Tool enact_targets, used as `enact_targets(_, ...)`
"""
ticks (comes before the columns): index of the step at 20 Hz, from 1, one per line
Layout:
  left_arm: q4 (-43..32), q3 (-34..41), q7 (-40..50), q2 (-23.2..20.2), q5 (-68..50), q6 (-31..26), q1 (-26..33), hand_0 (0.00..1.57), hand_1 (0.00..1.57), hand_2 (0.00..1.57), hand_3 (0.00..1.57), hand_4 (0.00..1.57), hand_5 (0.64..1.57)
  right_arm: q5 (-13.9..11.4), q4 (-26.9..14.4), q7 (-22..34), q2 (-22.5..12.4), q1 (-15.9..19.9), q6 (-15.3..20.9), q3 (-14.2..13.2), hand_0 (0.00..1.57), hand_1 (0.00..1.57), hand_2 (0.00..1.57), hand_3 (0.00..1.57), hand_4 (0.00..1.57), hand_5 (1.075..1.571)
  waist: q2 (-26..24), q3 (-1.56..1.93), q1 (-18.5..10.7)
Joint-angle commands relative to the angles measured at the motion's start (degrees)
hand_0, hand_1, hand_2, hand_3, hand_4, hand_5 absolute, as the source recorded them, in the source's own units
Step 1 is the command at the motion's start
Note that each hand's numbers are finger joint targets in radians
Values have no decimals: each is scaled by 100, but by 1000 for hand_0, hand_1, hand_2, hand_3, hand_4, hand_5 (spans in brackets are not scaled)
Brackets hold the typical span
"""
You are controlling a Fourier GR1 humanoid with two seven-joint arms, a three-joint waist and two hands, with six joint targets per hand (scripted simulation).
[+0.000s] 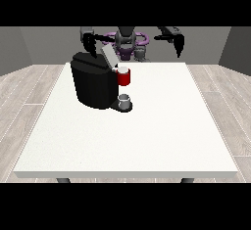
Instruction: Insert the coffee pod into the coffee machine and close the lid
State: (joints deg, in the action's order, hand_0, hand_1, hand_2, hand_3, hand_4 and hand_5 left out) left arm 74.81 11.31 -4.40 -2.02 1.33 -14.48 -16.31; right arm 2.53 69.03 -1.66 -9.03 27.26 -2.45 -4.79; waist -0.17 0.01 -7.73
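The black coffee machine [93,84] stands on the left part of the white table [147,141]. Its grey lid [109,56] is tilted up and open. A red thing at the machine [124,79] sits under the lid at the front. A small grey thing [125,100] rests on the machine's dark base below it; I cannot tell whether it is the pod. The hand at the view's left [89,43] hangs just behind and above the machine, fingers pointing down and holding nothing. The hand at the view's right [179,44] hovers over the table's far right edge, also holding nothing.
The robot's torso [126,40] stands behind the table's far edge. White table surface stretches in front of and to the right of the machine. Wooden floor surrounds the table.
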Motion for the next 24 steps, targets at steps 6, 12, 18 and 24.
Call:
enact_targets(6,321,149,37,-310,-353,81,16,0,0,0,0,0,1571,-138,-541,-96,-32,684,-101,-30,0,0,0,0,0,1571,323,-1,103)
enact_targets(12,446,180,185,-597,-428,-4,-167,0,0,0,0,0,1571,-172,-911,-265,-314,1046,-272,-204,0,0,0,0,40,1571,598,0,15)
enact_targets(18,681,-282,196,-195,-238,267,363,0,0,0,0,0,1571,-299,-1077,-190,83,974,-115,6,0,0,0,0,0,1571,244,-1,-19)
enact_targets(24,228,15,-148,-557,-323,195,158,0,0,0,0,0,1571,-433,-1057,-145,123,1323,-41,64,0,0,0,0,0,1571,483,-1,56)
